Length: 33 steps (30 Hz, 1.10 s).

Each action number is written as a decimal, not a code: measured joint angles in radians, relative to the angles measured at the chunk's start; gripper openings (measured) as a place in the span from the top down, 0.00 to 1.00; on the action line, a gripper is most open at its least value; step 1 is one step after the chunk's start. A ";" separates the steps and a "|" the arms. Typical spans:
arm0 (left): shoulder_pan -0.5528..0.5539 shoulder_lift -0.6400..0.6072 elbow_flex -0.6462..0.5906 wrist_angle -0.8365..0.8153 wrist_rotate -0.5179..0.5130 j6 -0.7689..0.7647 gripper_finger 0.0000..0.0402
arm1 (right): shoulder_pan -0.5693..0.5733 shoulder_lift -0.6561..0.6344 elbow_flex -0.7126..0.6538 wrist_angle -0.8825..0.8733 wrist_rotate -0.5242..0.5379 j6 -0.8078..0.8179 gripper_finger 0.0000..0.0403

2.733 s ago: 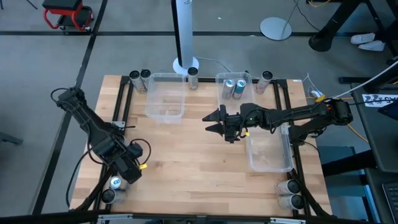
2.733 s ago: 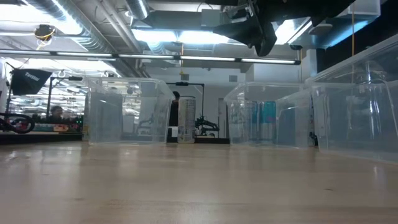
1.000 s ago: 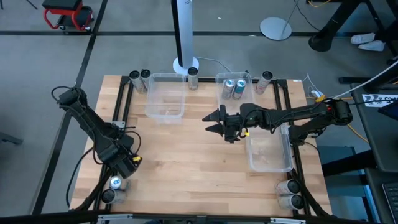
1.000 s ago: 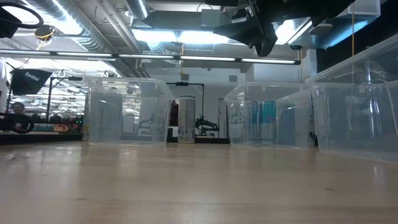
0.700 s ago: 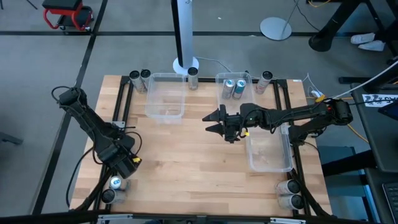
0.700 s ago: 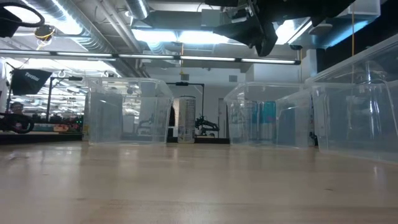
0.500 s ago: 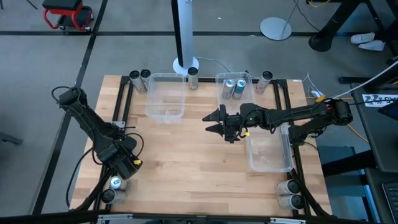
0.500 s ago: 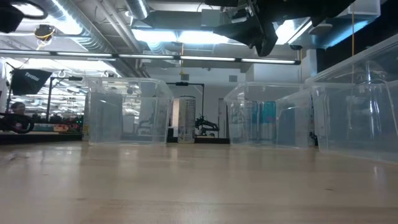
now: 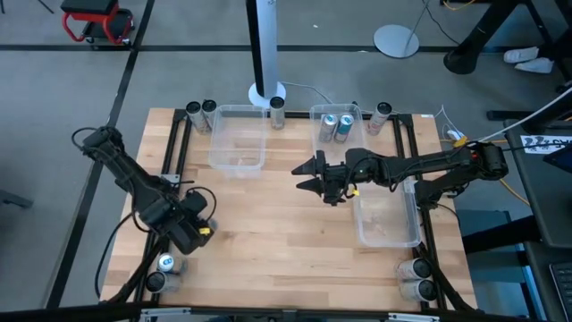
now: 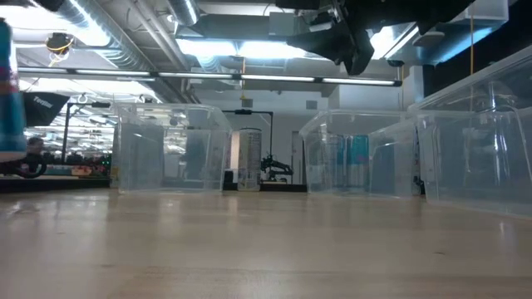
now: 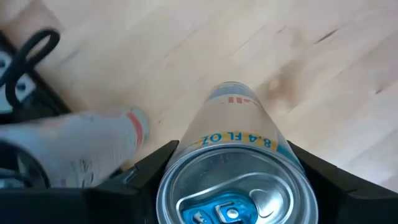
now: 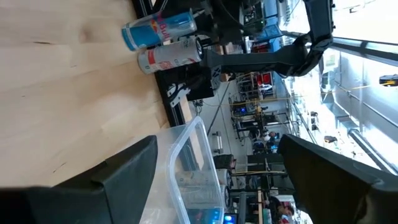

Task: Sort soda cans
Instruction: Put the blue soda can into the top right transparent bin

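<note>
The left tool [image 9: 189, 234] now sits farther in over the bench, clamped on a can [image 11: 233, 180] lifted from the left corner.

A robotics lab or industrial workspace is showing here: exposed silver ducts and pipes [image 10: 125, 41] are running under the ceiling, long strip lights [image 10: 249, 50] are glowing, and a pale wooden tabletop [image 9: 268, 224] is sitting on grey concrete floor [image 9: 54, 107].

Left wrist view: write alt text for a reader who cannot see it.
A silver-topped soda can with a blue tab sits gripped between the left pincer's two dark fingers, seen from above its lid. Below lies the pale wooden table; a blurred grey can stands beside it.
</note>
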 joint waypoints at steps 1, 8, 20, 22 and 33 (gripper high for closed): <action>0.011 0.000 0.004 0.002 -0.007 0.024 0.42 | 0.000 0.000 0.000 -0.001 0.000 0.001 0.16; 0.126 0.003 0.007 0.107 -0.037 0.219 0.42 | 0.000 -0.015 0.000 -0.057 0.000 0.010 0.16; 0.382 0.102 0.007 0.380 -0.015 0.699 0.42 | 0.000 -0.071 0.000 -0.117 0.000 0.011 0.16; 0.423 0.136 0.021 0.408 0.007 0.768 0.42 | 0.000 -0.071 0.000 -0.139 0.000 0.011 0.16; 0.532 0.403 0.270 0.332 0.063 1.077 0.42 | 0.000 -0.071 0.000 -0.207 0.000 0.011 0.16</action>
